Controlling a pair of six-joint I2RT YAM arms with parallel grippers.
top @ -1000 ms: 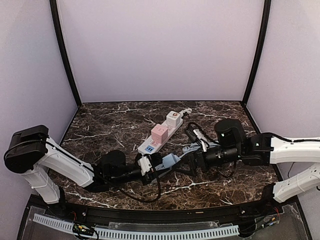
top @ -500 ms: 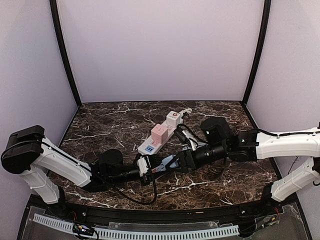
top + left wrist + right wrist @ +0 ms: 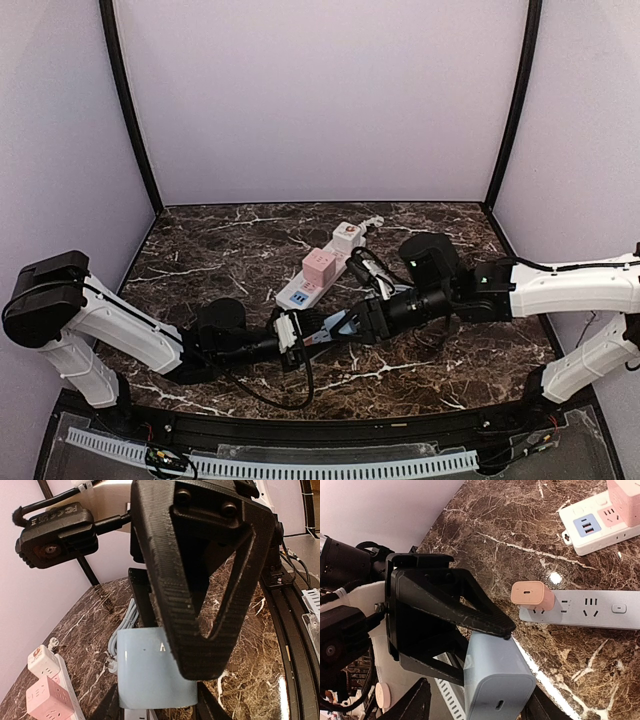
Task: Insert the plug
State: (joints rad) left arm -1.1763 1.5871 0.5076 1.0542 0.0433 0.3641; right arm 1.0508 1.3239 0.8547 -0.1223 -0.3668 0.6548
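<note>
The left pincer (image 3: 157, 702) is clamped on a pale blue plastic plug block (image 3: 150, 675), one finger against each side. The block is rectangular with rounded corners and smooth, with a small oval port in the end face seen by the right wrist camera; its prongs are not in view. It hangs above the dark brown marble surface (image 3: 230, 250), where the two arms meet, just in front of the near end of a long white power strip (image 3: 300, 292). The right pincer (image 3: 480, 700) stands spread around the same block, one finger close against it and the other clearly apart, so it is not gripping. A second ago the right arm lay further to the right, with its pincer well clear of the block; it has since swung in leftward, and half a second ago it was almost where it is now. The left arm and the block have barely shifted. A pink cube adapter (image 3: 319, 264) and a white cube adapter (image 3: 347, 238) sit on the white strip. A second, grey-white power strip (image 3: 590, 610) lies beneath the arms with a salmon charger (image 3: 532, 594) plugged into it, and a grey cable (image 3: 127, 627) lies behind the block. The right pincer's black triangular finger fills much of the left wrist view and covers part of the block.
</note>
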